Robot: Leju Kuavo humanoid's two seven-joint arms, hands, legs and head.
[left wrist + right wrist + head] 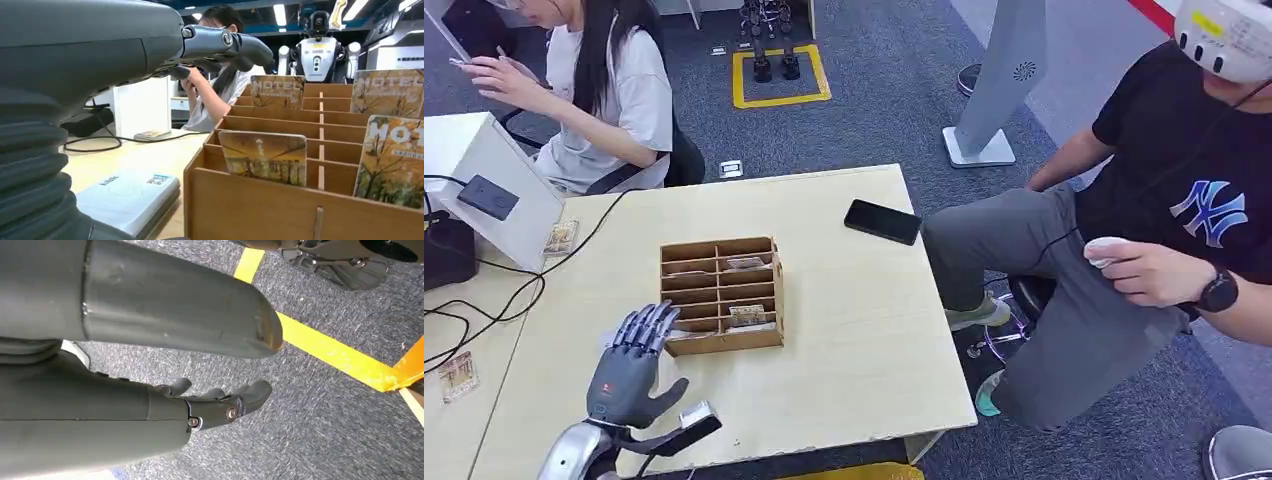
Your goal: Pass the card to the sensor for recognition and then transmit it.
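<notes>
Fingers [652, 325] of the left hand [629, 368] are reaching, spread and holding nothing, over the near-left corner of the wooden rack [722, 294], seemingly lining up on a card [747, 315] standing in a near slot, while the right hand [220, 402] is hanging empty above carpet, fingers loosely apart.

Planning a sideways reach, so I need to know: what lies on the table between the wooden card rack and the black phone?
Nothing: in the head view the tabletop is bare between the wooden card rack and the black phone.
</notes>
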